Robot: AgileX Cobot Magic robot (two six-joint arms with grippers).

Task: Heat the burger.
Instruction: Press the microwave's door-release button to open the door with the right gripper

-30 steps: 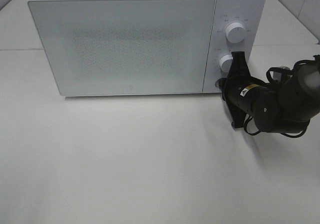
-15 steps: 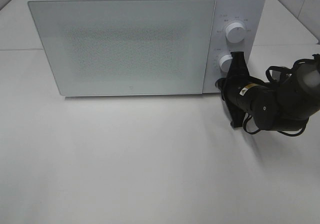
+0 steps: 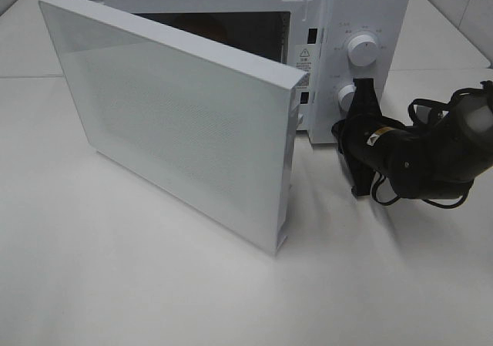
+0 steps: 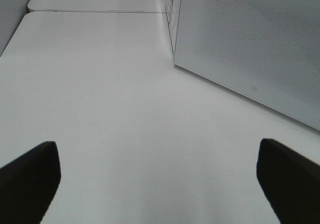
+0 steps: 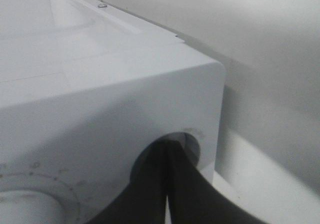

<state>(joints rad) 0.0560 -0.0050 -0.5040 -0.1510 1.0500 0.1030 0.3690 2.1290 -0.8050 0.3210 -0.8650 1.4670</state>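
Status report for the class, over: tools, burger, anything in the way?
Left tool open over table. Right tool shut, tip in microwave button recess. Burger: tan shape dimly seen inside. Door stands open across front.

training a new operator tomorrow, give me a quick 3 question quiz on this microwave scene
1. True or false: the microwave door is shut.
2. Fill in: the left gripper hangs over the table with its jaws ___.
3. Where are the right gripper's closed tips? A) resting on the table B) in the round recess by the lower knob C) gripping the door's edge

Key: 1 false, it stands swung open; 2 open; 3 B.
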